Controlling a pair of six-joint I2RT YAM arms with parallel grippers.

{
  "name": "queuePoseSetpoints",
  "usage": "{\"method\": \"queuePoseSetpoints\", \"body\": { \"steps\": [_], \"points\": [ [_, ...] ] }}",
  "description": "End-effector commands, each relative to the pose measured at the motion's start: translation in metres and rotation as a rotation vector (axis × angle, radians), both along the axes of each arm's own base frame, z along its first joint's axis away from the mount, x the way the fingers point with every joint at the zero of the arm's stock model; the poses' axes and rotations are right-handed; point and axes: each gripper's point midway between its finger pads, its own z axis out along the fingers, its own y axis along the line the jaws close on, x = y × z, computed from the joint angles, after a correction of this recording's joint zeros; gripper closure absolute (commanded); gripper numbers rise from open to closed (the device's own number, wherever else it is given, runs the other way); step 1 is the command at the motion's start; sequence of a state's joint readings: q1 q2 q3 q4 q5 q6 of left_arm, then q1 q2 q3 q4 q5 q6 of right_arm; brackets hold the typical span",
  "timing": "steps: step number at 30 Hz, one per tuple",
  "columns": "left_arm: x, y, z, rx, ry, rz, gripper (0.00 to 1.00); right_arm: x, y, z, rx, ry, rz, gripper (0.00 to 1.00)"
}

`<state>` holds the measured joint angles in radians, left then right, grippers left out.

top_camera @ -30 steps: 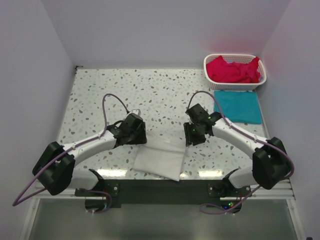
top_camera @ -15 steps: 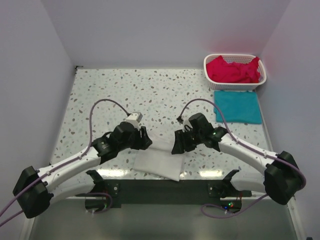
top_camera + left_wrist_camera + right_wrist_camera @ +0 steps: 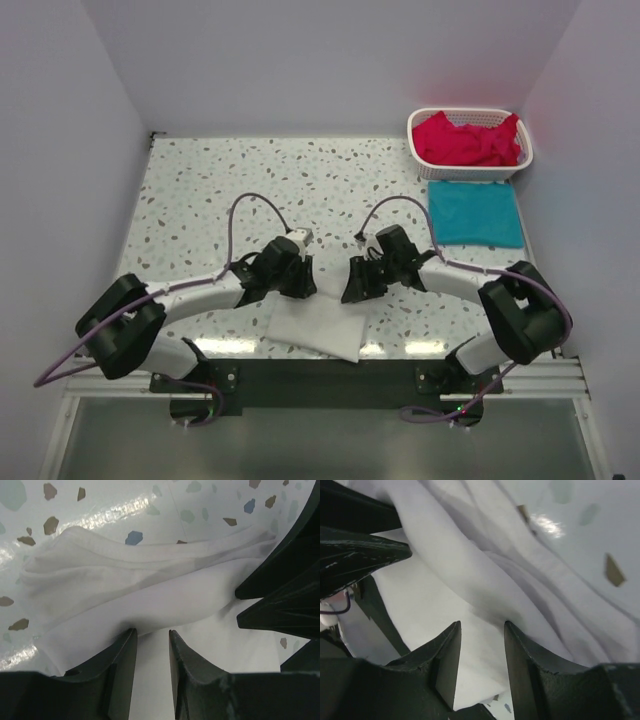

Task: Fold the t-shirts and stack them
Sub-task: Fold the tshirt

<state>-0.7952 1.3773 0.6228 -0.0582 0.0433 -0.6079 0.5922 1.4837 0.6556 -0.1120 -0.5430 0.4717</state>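
At the front of the speckled table [image 3: 200, 190], the left gripper [image 3: 300, 278] pinches a soft ridge of the folded white fabric t-shirt [image 3: 320, 322] between narrowed fingers; the right gripper [image 3: 352, 285] is part open over it. Far right lie a flat teal t-shirt [image 3: 475, 213] and a white lattice basket [image 3: 470, 112].

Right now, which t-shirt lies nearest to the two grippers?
The white t-shirt, spread at the table's near edge; the teal one lies far right, the red-pink ones in the basket.

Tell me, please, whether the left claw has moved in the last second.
Yes: the left claw has shifted right, farther from the left wall, over the white shirt's edge.
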Motion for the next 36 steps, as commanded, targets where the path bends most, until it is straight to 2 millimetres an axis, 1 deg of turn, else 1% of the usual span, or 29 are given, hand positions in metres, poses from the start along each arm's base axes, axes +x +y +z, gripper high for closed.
{"method": "queuePoseSetpoints", "body": {
  "steps": [1,3,4,5,6,8,9,10,11,12,13,14,16,17,18,20,21,22,23,24,25,27,28,29,31,32,34,35,36],
  "points": [
    [0.037,-0.025,0.026,-0.064,-0.117,0.020,0.64,0.023,-0.008,0.000,0.068,-0.027,-0.055,0.57],
    [0.046,-0.024,0.022,-0.072,-0.100,0.057,0.64,0.038,-0.024,-0.008,0.053,-0.001,-0.113,0.57],
    [0.049,-0.021,0.019,-0.068,-0.096,0.066,0.64,0.037,-0.025,-0.013,0.046,0.011,-0.110,0.57],
    [0.050,-0.021,0.016,-0.077,-0.078,0.077,0.64,0.041,-0.028,-0.015,0.041,0.024,-0.123,0.57],
    [0.054,-0.016,0.007,-0.067,-0.055,0.096,0.64,0.039,-0.030,-0.026,0.031,0.063,-0.124,0.58],
    [0.055,-0.013,-0.001,-0.079,-0.015,0.112,0.64,0.042,-0.033,-0.033,0.043,0.099,-0.140,0.58],
    [0.058,-0.007,-0.011,-0.071,0.011,0.133,0.64,0.041,-0.035,-0.040,0.037,0.130,-0.147,0.58],
    [0.061,-0.006,-0.013,-0.083,0.016,0.141,0.64,0.041,-0.036,-0.043,0.042,0.151,-0.150,0.59],
    [0.062,-0.005,-0.015,-0.097,0.033,0.146,0.64,0.051,-0.041,-0.044,0.047,0.153,-0.174,0.59],
    [0.067,0.002,-0.022,-0.091,0.048,0.171,0.64,0.055,-0.043,-0.046,0.050,0.155,-0.180,0.59],
    [0.072,0.003,-0.021,-0.103,0.046,0.184,0.64,0.060,-0.049,-0.051,0.056,0.178,-0.198,0.61],
    [0.076,0.003,-0.020,-0.117,0.050,0.184,0.64,0.070,-0.049,-0.049,0.067,0.173,-0.209,0.62],
    [0.085,0.004,-0.016,-0.140,0.047,0.197,0.63,0.080,-0.054,-0.046,0.088,0.185,-0.241,0.62],
    [0.086,0.000,-0.011,-0.161,0.047,0.182,0.60,0.088,-0.053,-0.039,0.101,0.166,-0.246,0.62],
    [0.091,-0.005,-0.001,-0.183,0.030,0.171,0.58,0.093,-0.052,-0.033,0.109,0.150,-0.254,0.62],
    [0.092,-0.011,0.012,-0.217,0.025,0.154,0.55,0.107,-0.049,-0.010,0.135,0.077,-0.255,0.60],
    [0.092,-0.012,0.024,-0.241,0.004,0.149,0.53,0.106,-0.046,0.000,0.159,0.076,-0.254,0.59],
    [0.091,-0.014,0.032,-0.260,-0.011,0.144,0.50,0.112,-0.044,0.011,0.184,0.035,-0.254,0.56],
    [0.088,-0.012,0.034,-0.268,-0.016,0.146,0.48,0.115,-0.042,0.025,0.211,-0.011,-0.252,0.55],
    [0.087,-0.011,0.050,-0.298,-0.054,0.143,0.45,0.113,-0.039,0.034,0.245,-0.014,-0.251,0.54],
    [0.088,-0.011,0.058,-0.318,-0.079,0.144,0.42,0.113,-0.038,0.041,0.271,-0.029,-0.251,0.53],
    [0.082,-0.004,0.065,-0.335,-0.113,0.156,0.41,0.110,-0.034,0.049,0.323,-0.044,-0.258,0.52],
    [0.082,-0.002,0.066,-0.339,-0.124,0.162,0.41,0.107,-0.032,0.051,0.347,-0.040,-0.249,0.52],
    [0.078,0.002,0.059,-0.331,-0.117,0.173,0.42,0.104,-0.032,0.049,0.358,-0.047,-0.249,0.52],
    [0.076,0.003,0.054,-0.332,-0.112,0.179,0.47,0.103,-0.032,0.043,0.355,-0.032,-0.258,0.52],
    [0.075,0.004,0.044,-0.317,-0.092,0.183,0.48,0.103,-0.034,0.039,0.351,-0.026,-0.263,0.53],
    [0.077,0.005,0.034,-0.305,-0.084,0.195,0.53,0.104,-0.036,0.028,0.333,-0.014,-0.281,0.54],
    [0.080,0.007,0.023,-0.278,-0.074,0.214,0.55,0.106,-0.037,0.023,0.327,-0.019,-0.288,0.54],
    [0.082,0.009,0.017,-0.263,-0.070,0.224,0.57,0.106,-0.039,0.011,0.308,-0.004,-0.295,0.55]
  ]
}}
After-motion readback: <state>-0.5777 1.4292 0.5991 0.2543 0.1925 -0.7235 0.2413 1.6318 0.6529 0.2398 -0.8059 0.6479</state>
